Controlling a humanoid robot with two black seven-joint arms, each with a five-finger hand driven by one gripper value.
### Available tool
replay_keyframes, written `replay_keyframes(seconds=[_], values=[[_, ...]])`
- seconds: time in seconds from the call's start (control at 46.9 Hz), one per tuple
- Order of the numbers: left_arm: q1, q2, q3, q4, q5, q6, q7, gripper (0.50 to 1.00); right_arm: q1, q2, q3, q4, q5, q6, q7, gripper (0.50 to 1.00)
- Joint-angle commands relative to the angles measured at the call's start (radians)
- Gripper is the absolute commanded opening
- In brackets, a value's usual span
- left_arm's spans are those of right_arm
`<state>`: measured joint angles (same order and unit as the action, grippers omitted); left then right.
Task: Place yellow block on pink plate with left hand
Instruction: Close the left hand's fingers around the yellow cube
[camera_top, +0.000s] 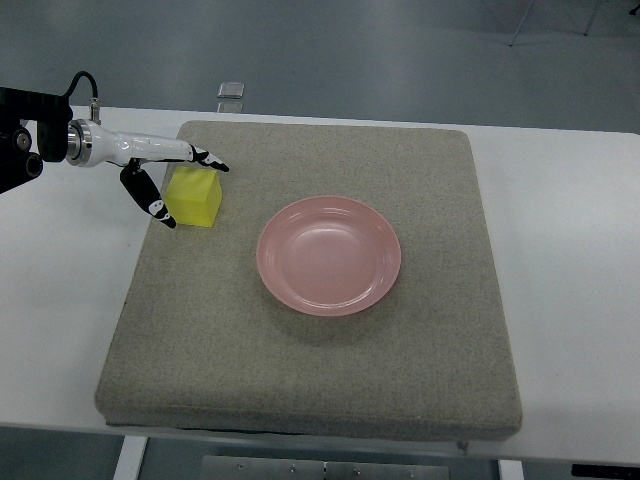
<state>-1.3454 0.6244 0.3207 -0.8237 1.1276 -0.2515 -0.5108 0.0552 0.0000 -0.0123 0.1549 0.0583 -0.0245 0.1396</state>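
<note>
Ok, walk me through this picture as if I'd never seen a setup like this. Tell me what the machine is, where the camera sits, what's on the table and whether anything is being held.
There is one picture, taken by a camera above the table that looks steeply down at the work. The robot is a humanoid with two arms that end in fingered hands. Only the left hand shows, coming in from the picture's left edge on a white and black arm. The right arm is out of view.

On the white table lies a grey mat. On the mat sit a yellow block near the left side and an empty pink plate near the middle, apart from each other.

The hand's dark-tipped fingers reach around the block, one above it and one at its left side. I cannot tell whether they are gripping it; the block rests on the mat, not yet on the plate.
</note>
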Motion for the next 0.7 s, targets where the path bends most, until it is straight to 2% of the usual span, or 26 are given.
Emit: replay_keyframes(seconds=[0.0,0.064,0.149,0.32,0.426,0.533,0.618,0.682], values=[[0.002,0.0,0.001,0.012,0.003,-0.002,-0.002,0.934,0.0,0.0,0.0,0.0,0.0,0.0,0.0,0.924],[0.002,0.0,0.001,0.014,0.003,-0.002,-0.002,0.906,0.0,0.0,0.0,0.0,0.0,0.0,0.0,0.924],[0.008,0.0,0.001,0.014,0.005,-0.002,-0.002,0.896,0.0,0.0,0.0,0.0,0.0,0.0,0.0,0.924],[0.012,-0.008,0.0,0.014,0.005,-0.002,-0.002,0.829,0.0,0.0,0.0,0.0,0.0,0.0,0.0,0.924],[0.017,-0.014,0.0,0.014,0.005,-0.002,-0.002,0.81,0.0,0.0,0.0,0.0,0.0,0.0,0.0,0.924],[0.017,-0.014,0.001,0.018,0.005,-0.002,0.001,0.714,0.0,0.0,0.0,0.0,0.0,0.0,0.0,0.924],[0.017,-0.014,0.001,0.028,0.005,-0.002,0.003,0.587,0.0,0.0,0.0,0.0,0.0,0.0,0.0,0.924],[0.017,-0.014,0.001,0.037,0.005,-0.002,0.003,0.512,0.0,0.0,0.0,0.0,0.0,0.0,0.0,0.924]])
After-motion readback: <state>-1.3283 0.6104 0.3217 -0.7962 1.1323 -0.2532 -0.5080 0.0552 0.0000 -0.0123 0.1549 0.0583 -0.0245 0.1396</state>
